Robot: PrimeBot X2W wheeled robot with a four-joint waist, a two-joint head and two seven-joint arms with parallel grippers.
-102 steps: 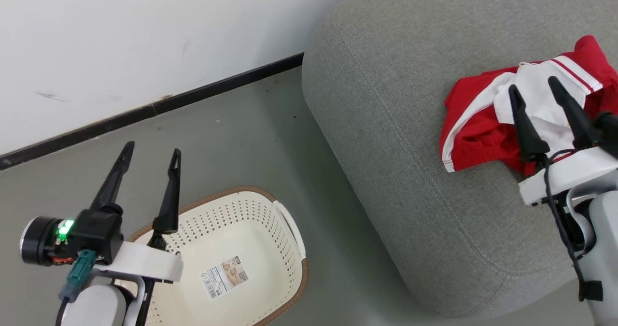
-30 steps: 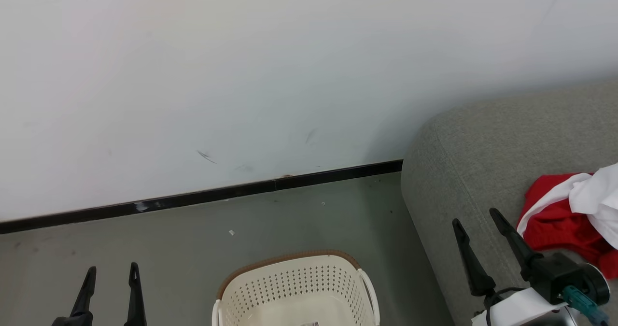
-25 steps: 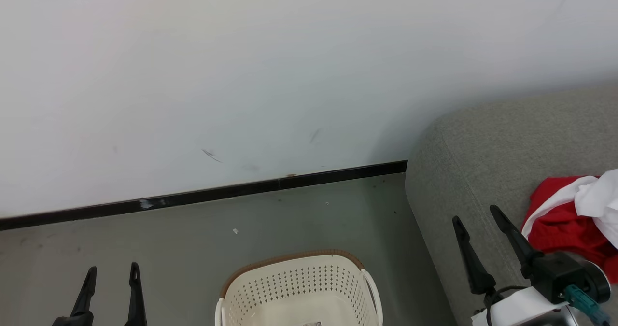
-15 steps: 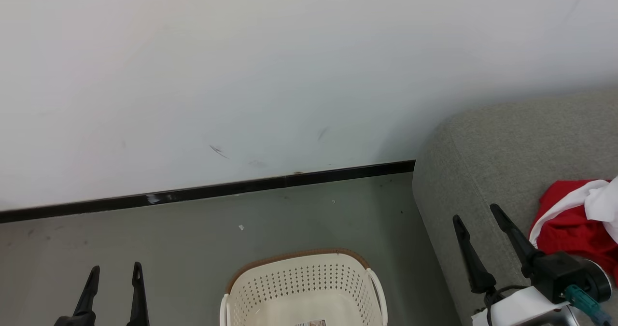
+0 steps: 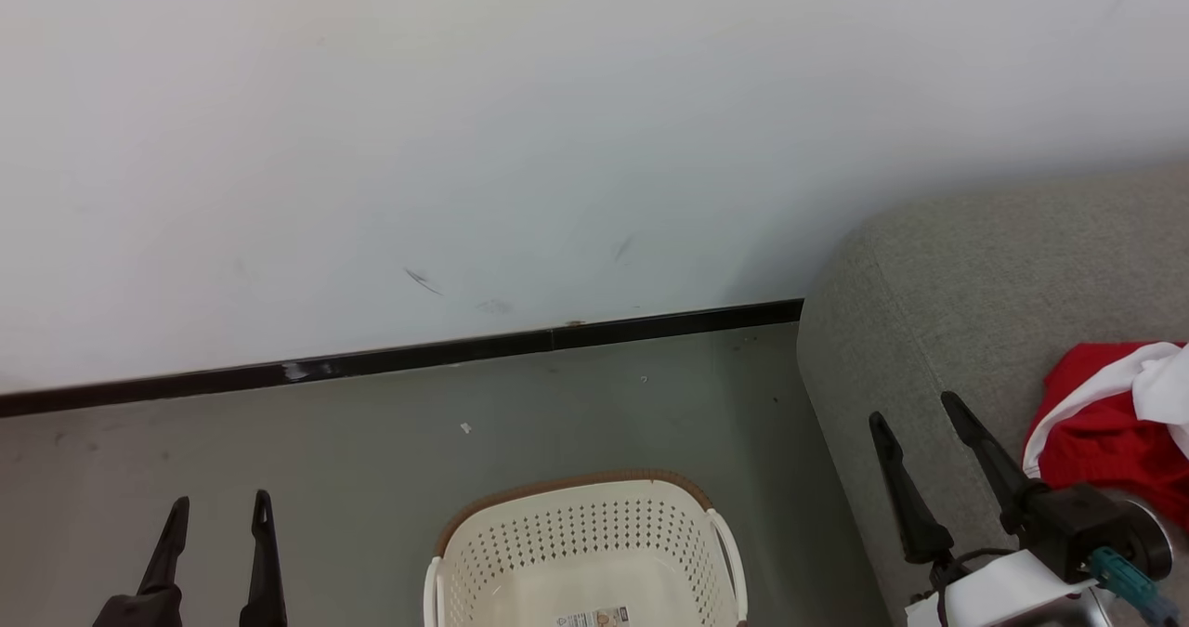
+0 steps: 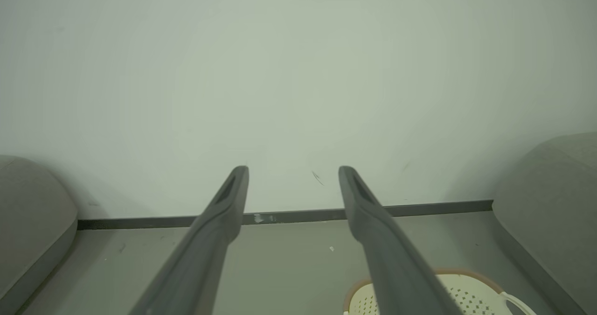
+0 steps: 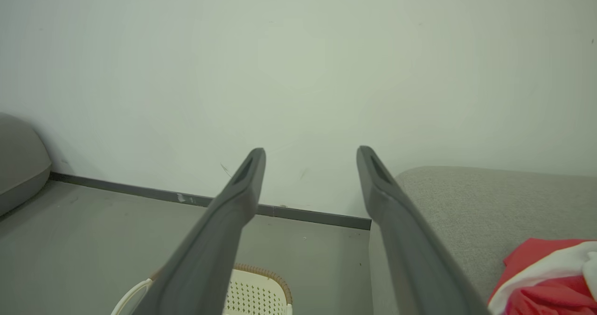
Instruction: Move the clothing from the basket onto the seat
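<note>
The red clothing (image 5: 1110, 437) with white trim lies on the grey seat (image 5: 975, 274) at the right edge; it also shows in the right wrist view as clothing (image 7: 550, 277) on the seat (image 7: 485, 198). The cream basket (image 5: 581, 553) stands on the floor at bottom centre, and what shows of its inside holds only a label. My right gripper (image 5: 915, 409) is open over the seat's left side, left of the clothing, holding nothing. My left gripper (image 5: 218, 506) is open at the lower left above the floor, left of the basket. The basket's rim (image 6: 447, 277) shows past the left fingers.
A white wall with a black skirting strip (image 5: 399, 358) runs behind the grey-green floor (image 5: 372, 450). A second grey cushion (image 6: 28, 221) stands at the left in the left wrist view.
Since several seconds ago my right gripper has drawn back off the clothing and the head view has risen toward the wall. Over the last second the view drifted slightly; the grippers stay open.
</note>
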